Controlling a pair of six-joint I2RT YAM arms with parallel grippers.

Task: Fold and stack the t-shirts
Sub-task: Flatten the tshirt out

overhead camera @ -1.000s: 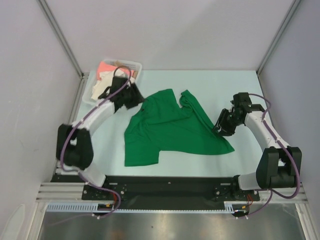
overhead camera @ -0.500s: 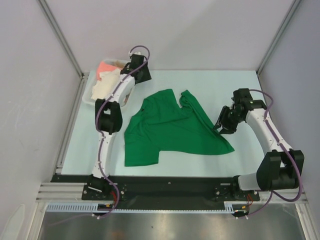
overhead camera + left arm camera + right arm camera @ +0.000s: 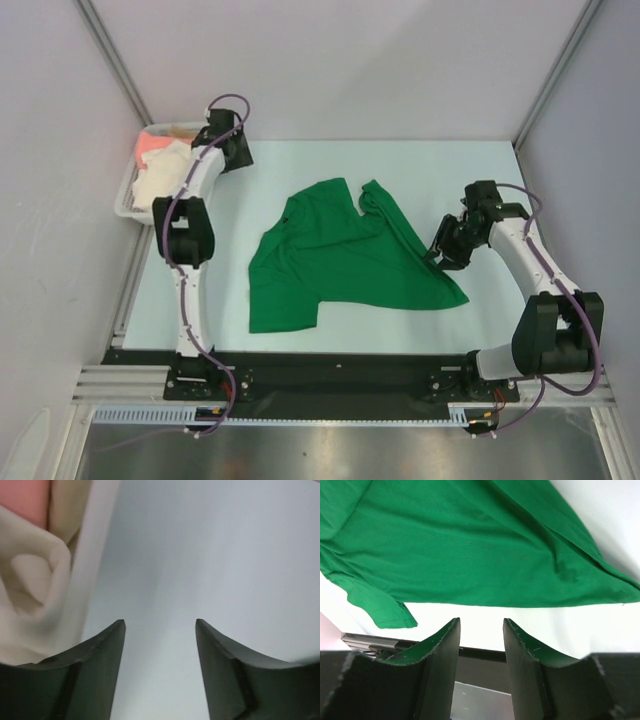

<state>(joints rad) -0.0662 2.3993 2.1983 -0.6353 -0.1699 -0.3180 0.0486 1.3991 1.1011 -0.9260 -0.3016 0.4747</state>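
The bright green t-shirt (image 3: 340, 255) lies spread and rumpled in the middle of the table; it also shows in the right wrist view (image 3: 470, 545). The cream-white t-shirt (image 3: 162, 180) and salmon-pink t-shirt (image 3: 153, 146) lie bunched in the white basket (image 3: 127, 196) at the far left. My left gripper (image 3: 224, 148) is open and empty at the basket's right side. Its wrist view shows the cream shirt (image 3: 30, 580), the pink shirt (image 3: 25, 500) and the basket rim (image 3: 95, 545) left of the left gripper (image 3: 160, 625). My right gripper (image 3: 445, 250) is open and empty, beside the green shirt's right edge and well above the table (image 3: 481, 622).
Grey side walls and metal frame posts enclose the pale table (image 3: 460, 170). The black base rail (image 3: 330, 370) runs along the near edge. The left arm stretches in a long line from its base to the far left corner.
The left arm has swung and reached toward the far left corner, and the basket with the cream and pink shirts has shifted left with it. The right gripper has barely moved.
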